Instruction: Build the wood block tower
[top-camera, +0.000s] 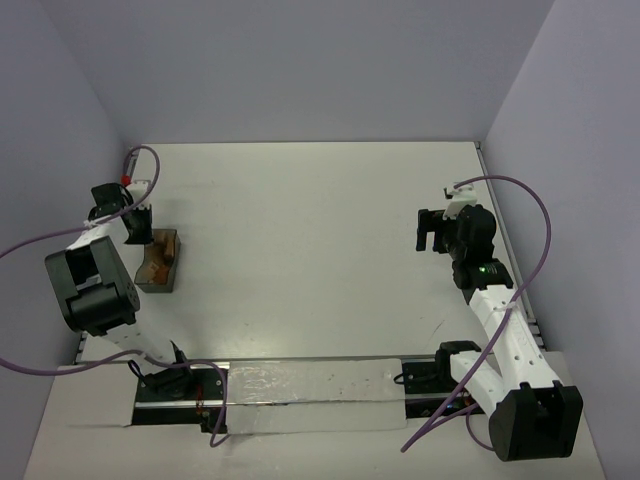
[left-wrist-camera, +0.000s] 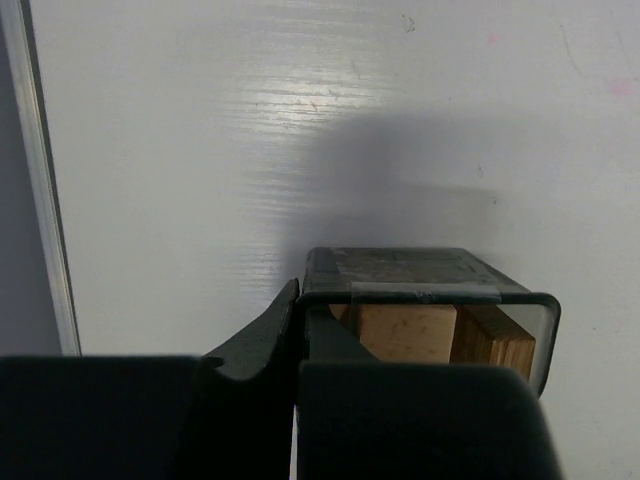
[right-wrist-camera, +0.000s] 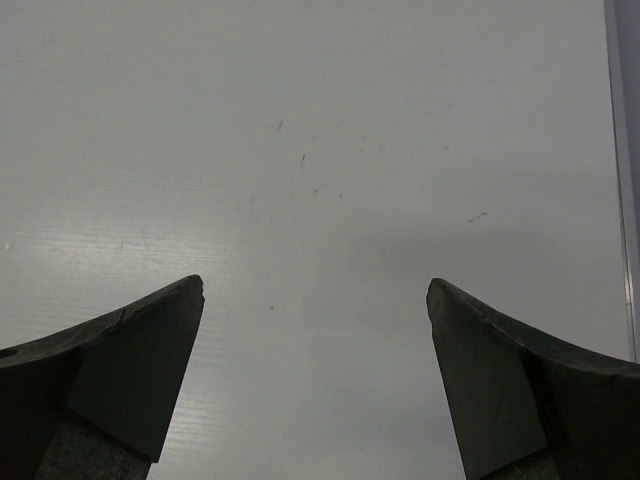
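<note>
Left gripper clamped on bin wall, blocks half hidden; right gripper agape.

Bright even light; soft shadow beyond the bin; blurry foreground.

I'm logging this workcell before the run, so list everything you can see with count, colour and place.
table: one, white, under everything.
plastic bin: one, dark translucent, left side of the table.
wooden blocks: at least two showing, light tan and browner, inside the bin.
cables: two, purple, one looping off each arm.
left gripper: one, black, shut on the bin's wall.
right gripper: one, black, open above bare table on the right.
</note>
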